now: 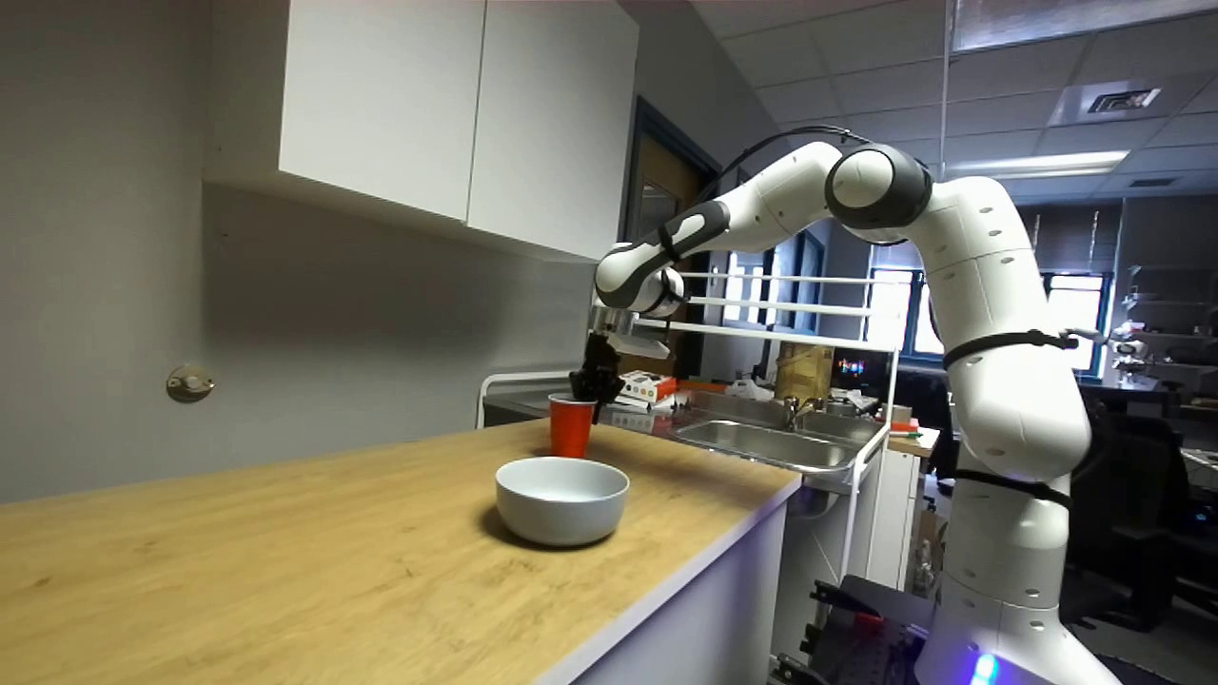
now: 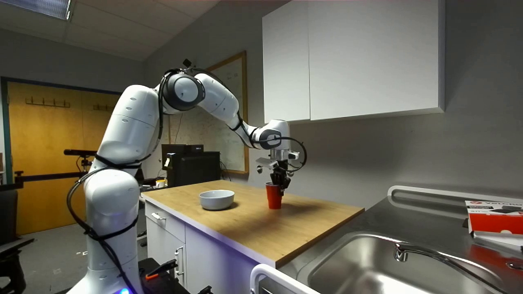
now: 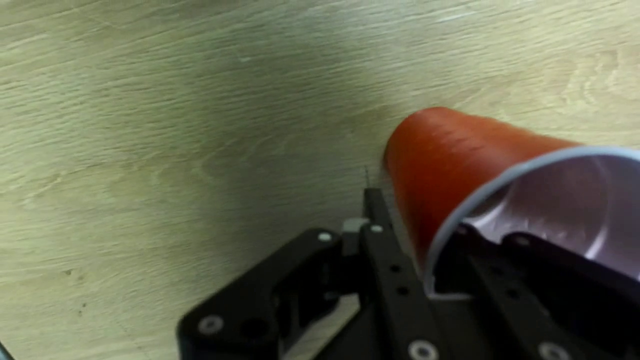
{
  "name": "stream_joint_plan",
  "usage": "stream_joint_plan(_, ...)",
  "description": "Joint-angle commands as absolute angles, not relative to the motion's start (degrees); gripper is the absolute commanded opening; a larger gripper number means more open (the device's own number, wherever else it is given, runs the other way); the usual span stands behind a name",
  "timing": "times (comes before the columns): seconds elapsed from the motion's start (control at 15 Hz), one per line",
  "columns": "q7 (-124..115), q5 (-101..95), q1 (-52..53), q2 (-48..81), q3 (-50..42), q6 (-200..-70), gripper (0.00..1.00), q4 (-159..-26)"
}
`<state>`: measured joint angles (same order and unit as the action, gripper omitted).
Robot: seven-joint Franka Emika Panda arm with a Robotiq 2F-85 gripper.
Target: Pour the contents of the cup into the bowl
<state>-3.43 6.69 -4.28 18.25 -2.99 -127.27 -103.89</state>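
The red cup [image 1: 571, 428] with a pale inside appears to stand upright on the wooden countertop, in both exterior views. My gripper [image 2: 281, 179] points down at the cup's rim. In the wrist view, my gripper [image 3: 424, 260] has one finger outside the cup [image 3: 450, 150] and the other inside it. The fingers are close together and are still closing on the cup's wall. The inner fingertip is hidden by the wall. The cup's contents cannot be made out. The wide pale bowl [image 1: 561, 509] stands apart from the cup; it also shows in an exterior view [image 2: 217, 200].
The wooden countertop [image 2: 253, 220] ends beside a metal sink [image 2: 367, 265] with a faucet [image 2: 433, 253]. White wall cabinets [image 1: 457, 114] hang above the back of the counter. A red and white box [image 2: 494, 220] lies beyond the sink. A white rail frame [image 1: 790, 335] stands by the sink.
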Motion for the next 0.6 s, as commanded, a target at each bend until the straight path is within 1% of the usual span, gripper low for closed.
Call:
stream_joint_plan(0.0, -5.3, 5.7, -3.7, 18.1, -3.2, -124.9, 0.03, -102.6)
stream_joint_plan(0.07, -6.0, 5.1, -3.3, 17.8, -3.3, -124.7, 0.01, -102.9)
stream_joint_plan(0.27, -9.1, 2.1, -1.4, 16.3, -3.3, -123.8, 0.05, -104.0)
stream_joint_plan(0.53, -14.4, -4.1, 2.2, 12.9, -2.9, -121.5, 0.07, -106.3)
